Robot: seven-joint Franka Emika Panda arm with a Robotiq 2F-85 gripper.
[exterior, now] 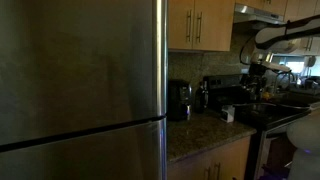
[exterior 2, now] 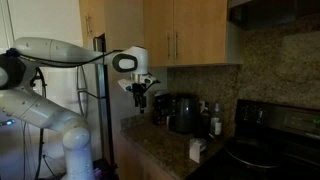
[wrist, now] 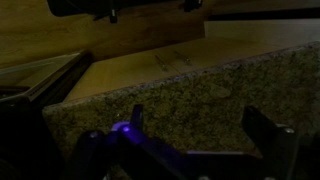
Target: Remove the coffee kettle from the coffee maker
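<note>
The black coffee maker (exterior 2: 183, 112) stands on the granite counter against the backsplash, and a dark kettle sits beside it; it also shows in an exterior view (exterior: 180, 100). My gripper (exterior 2: 140, 95) hangs above the counter, off to the side of the coffee maker and apart from it; it shows too in an exterior view (exterior: 255, 72). In the wrist view my gripper (wrist: 200, 135) is open and empty, with only granite counter (wrist: 200, 80) between the fingers. The coffee maker is out of the wrist view.
A steel fridge (exterior: 80, 80) fills the near side of an exterior view. Wooden cabinets (exterior 2: 185, 35) hang above the counter. A black stove (exterior 2: 265, 150) stands beside it. A small white box (exterior 2: 197, 150) and a bottle (exterior 2: 215, 120) stand on the counter.
</note>
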